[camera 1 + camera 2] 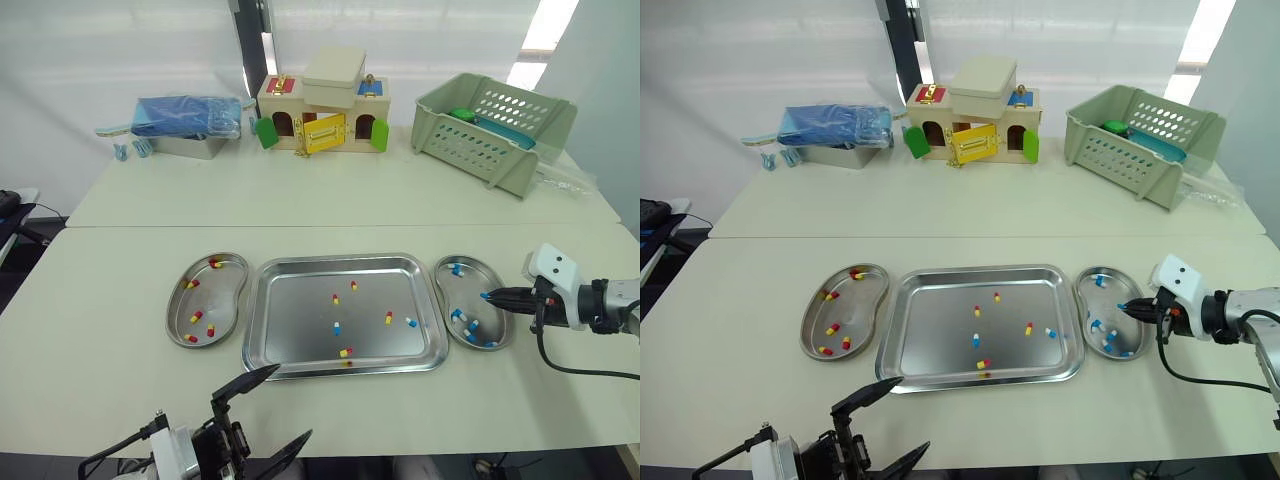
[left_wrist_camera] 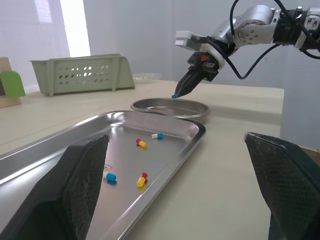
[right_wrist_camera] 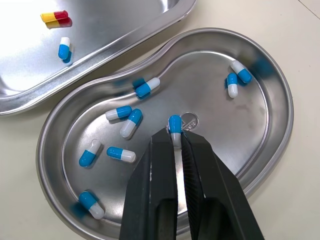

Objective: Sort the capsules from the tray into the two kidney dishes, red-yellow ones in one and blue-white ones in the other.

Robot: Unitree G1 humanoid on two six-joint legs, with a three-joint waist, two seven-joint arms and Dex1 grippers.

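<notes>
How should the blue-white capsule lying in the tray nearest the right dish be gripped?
Grip the blue-white capsule across its narrow middle, coming down from above. It lies flat on the tray floor, so only its rounded sides are free, and the raised rim hinders a low sideways approach. The red-yellow capsule beside it lies apart, likely leaving room.

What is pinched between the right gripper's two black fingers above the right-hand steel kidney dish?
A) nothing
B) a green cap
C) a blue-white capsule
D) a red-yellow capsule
C: the right gripper is shut on a blue-white capsule, blue end outward, over the shiny steel kidney dish.
</notes>
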